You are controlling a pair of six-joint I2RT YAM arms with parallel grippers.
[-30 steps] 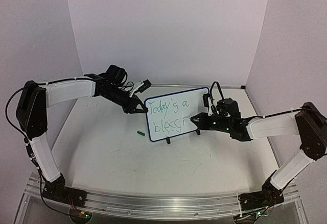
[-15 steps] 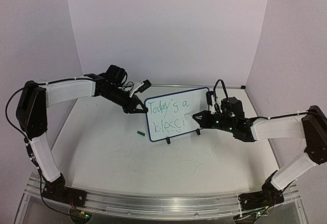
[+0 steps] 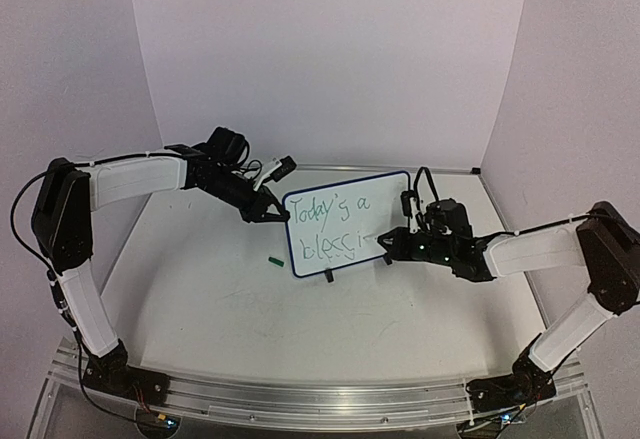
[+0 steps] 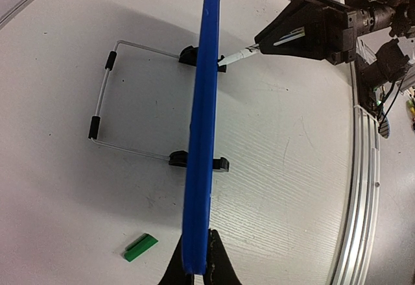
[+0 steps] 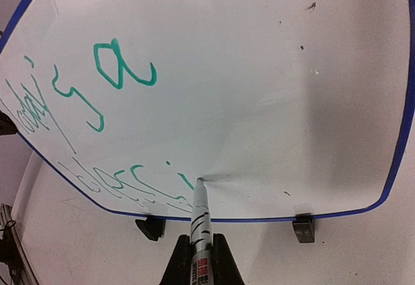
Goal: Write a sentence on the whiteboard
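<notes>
Green sentence reads "Today's a" plus roughly "blessi"; the last letters are left, I'd say. Right gripper is clamped on the marker, tip touching the whiteboard, which stands upright on the table. Left gripper pinches the board's left edge.

On the small rectangular whiteboard with a thin dark blue border stands a green handwritten sentence in two lines: the upper line reads "Today's a", and the lower line, looser and harder to make out, reads "blessi". In the right wrist view the white barrel of the marker carries small red and dark print, too small to read.
</notes>
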